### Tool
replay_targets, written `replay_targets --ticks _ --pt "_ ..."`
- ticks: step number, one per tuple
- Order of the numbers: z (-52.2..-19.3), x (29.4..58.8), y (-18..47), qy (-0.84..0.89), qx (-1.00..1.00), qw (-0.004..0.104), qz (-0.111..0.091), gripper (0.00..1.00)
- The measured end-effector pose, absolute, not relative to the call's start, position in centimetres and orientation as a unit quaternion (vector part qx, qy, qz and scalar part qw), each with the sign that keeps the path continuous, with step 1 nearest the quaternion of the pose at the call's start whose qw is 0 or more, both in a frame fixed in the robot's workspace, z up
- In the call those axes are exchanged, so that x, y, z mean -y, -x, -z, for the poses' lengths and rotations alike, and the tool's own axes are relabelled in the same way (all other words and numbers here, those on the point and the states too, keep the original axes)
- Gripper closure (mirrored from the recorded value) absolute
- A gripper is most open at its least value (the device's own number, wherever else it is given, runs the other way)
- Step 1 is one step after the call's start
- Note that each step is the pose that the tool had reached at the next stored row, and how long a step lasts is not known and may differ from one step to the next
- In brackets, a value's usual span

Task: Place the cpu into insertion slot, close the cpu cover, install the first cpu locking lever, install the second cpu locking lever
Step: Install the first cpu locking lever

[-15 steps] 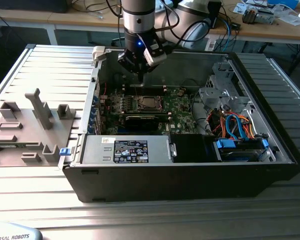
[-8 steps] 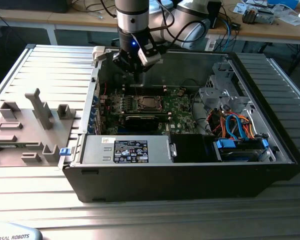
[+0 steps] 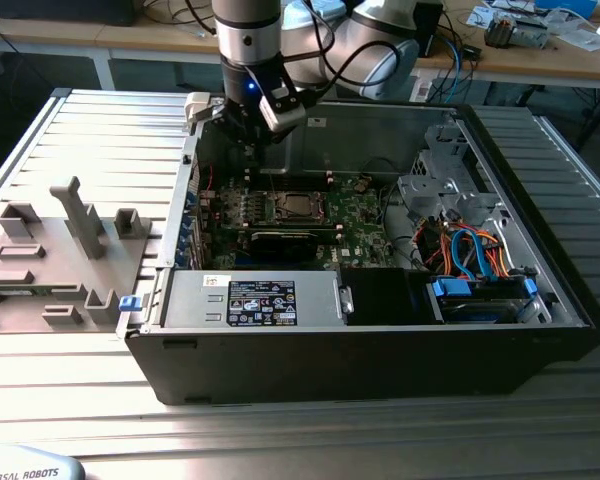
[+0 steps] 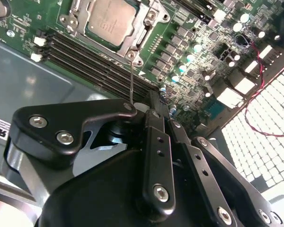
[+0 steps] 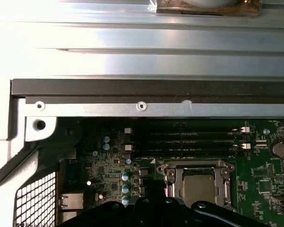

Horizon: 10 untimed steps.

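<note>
One open computer case (image 3: 380,330) lies on the counter (image 3: 40,400), its green board (image 3: 355,225) exposed. Above the board's far corner hangs the gripper (image 3: 242,135); whether its jaws are open, I cannot tell. Inside the insertion slot (image 4: 111,21) sits the cpu (image 4: 109,19), under the cpu cover (image 5: 173,182).

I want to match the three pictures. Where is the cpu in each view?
Exterior view: cpu sits mid-board inside the open case, below the gripper.
Second wrist view: cpu beside the memory slots.
First wrist view: cpu just past the memory slots.
Shared landmark: the memory slots.
</note>
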<state>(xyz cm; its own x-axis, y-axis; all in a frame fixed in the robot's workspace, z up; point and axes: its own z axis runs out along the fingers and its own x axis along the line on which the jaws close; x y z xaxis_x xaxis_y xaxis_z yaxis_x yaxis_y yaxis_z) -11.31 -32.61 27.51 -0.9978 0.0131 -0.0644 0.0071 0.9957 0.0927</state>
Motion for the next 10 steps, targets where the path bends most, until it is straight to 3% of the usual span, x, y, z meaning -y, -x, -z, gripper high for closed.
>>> replay_targets --ticks 6,10 --pt "-27.01 32.31 11.38 0.011 -0.998 0.031 -0.046 0.89" --pt "-26.83 32.01 11.33 0.019 -0.999 0.021 -0.047 0.89"
